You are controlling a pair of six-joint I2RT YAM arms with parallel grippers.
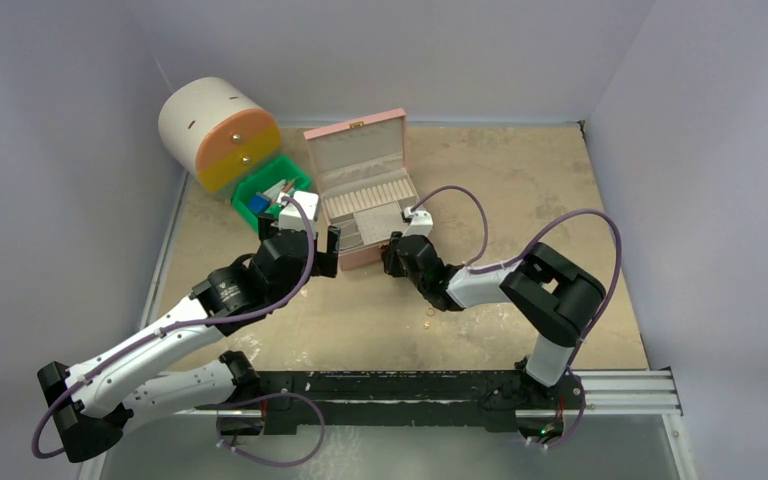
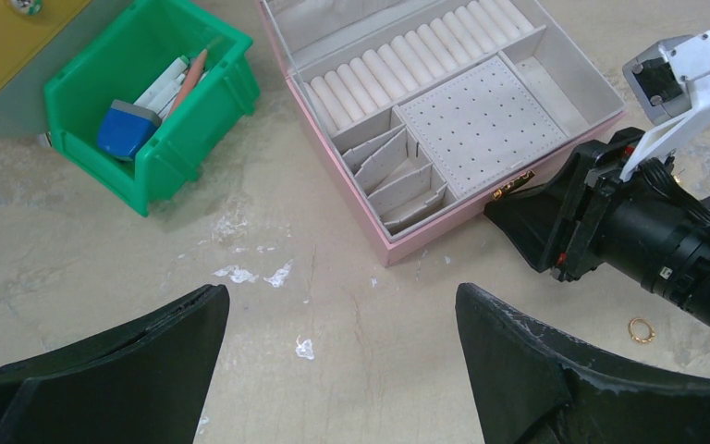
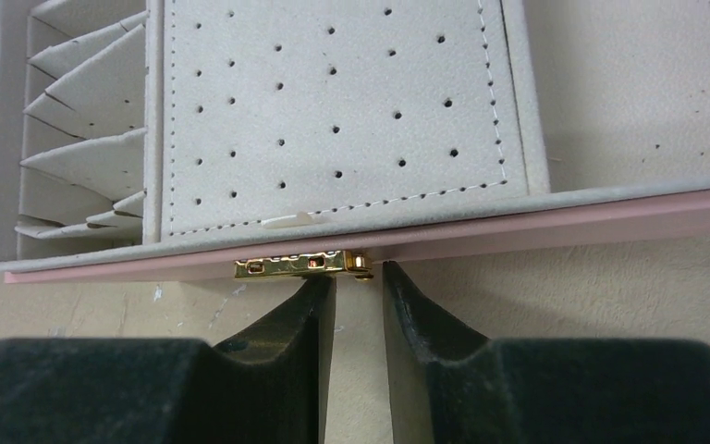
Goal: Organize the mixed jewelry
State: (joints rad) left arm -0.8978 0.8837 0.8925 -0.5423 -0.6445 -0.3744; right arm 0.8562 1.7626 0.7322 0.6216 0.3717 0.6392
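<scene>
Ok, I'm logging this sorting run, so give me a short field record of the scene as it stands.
left gripper: open wide, above the beige table
right gripper: jaws narrowly parted, tips at the gold clasp; nothing seen between them
open pink jewelry box: cream lining, ring rolls, perforated panel, divider slots; no jewelry visible inside
loose jewelry: a few small gold pieces on the table, outside the box, near the right gripper
green plastic bin: beside the box, holds a blue item and a pencil
</scene>
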